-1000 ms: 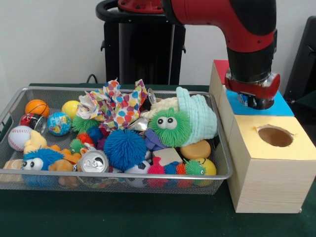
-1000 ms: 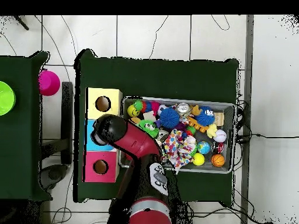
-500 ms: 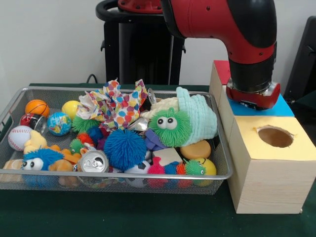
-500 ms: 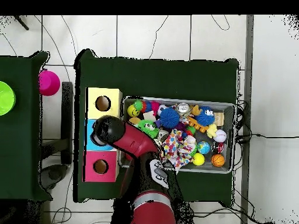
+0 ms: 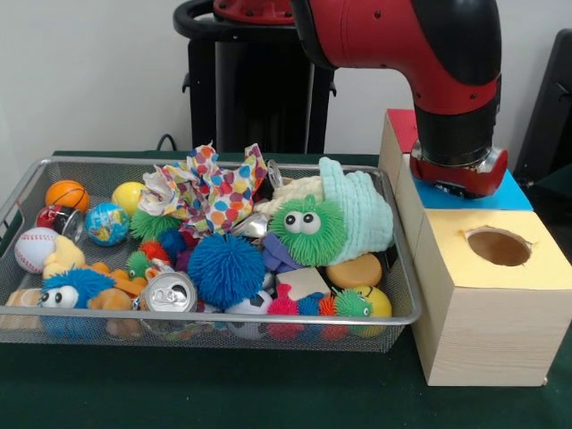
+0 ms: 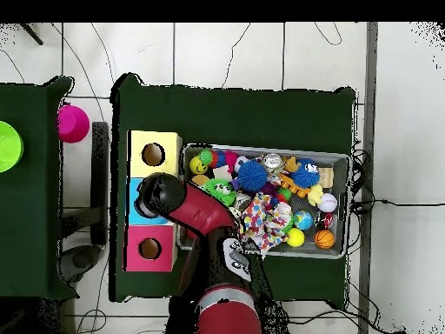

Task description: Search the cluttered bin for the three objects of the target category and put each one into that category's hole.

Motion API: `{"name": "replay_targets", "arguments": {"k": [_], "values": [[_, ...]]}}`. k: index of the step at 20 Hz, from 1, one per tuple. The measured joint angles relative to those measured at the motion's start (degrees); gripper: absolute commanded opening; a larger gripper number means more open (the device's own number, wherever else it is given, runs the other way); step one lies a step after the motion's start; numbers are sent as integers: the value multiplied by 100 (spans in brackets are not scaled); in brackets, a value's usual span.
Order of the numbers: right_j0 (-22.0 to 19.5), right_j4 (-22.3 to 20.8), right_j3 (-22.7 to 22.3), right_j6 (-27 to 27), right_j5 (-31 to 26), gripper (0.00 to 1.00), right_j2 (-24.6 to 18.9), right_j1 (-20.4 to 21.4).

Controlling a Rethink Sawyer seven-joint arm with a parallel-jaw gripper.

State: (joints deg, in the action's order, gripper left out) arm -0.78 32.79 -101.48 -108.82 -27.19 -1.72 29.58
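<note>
Bench (image 5: 268,393) cloth, dark green, is seen bare along the near edge in the front view, with open room in front of the wire bin (image 5: 223,318) and the yellow-topped box (image 5: 497,308). That box stands just beside the bin's right rim, its round hole (image 5: 498,247) uncovered and unobstructed. Inside the bin, a soda can (image 5: 169,293) and a blue-haired plush (image 5: 70,288) are pressed against the near wall, with a row of small spiky balls (image 5: 320,306) beside them. A blue spiky ball (image 5: 225,268) is set behind the can, and a green fuzzy toy with eyes (image 5: 308,228) lies against a mint knitted cloth (image 5: 362,214). A baseball (image 5: 34,248) lies by the left wall, with a globe ball (image 5: 107,223), a yellow ball (image 5: 128,197) and a small basketball (image 5: 67,194) towards the far left corner. Crumpled polka-dot paper (image 5: 210,192) rises above the rim near the middle. Little free space is left among the contents. Behind the yellow box, the blue-topped box (image 5: 509,192) is largely covered by the arm's wrist; the end effector (image 5: 458,183) is lowered onto it, not parted, and whether it is holding anything cannot be told. The red-topped box (image 6: 149,248) is seen at the far end of the row in the overhead view.
</note>
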Motion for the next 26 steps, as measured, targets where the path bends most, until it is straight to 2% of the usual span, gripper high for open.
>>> {"name": "replay_targets", "arguments": {"k": [13, 26], "values": [[259, -2, -274, -8, 1, 0, 320, 569], [247, -5, -366, -8, -26, 0, 331, 662]]}}
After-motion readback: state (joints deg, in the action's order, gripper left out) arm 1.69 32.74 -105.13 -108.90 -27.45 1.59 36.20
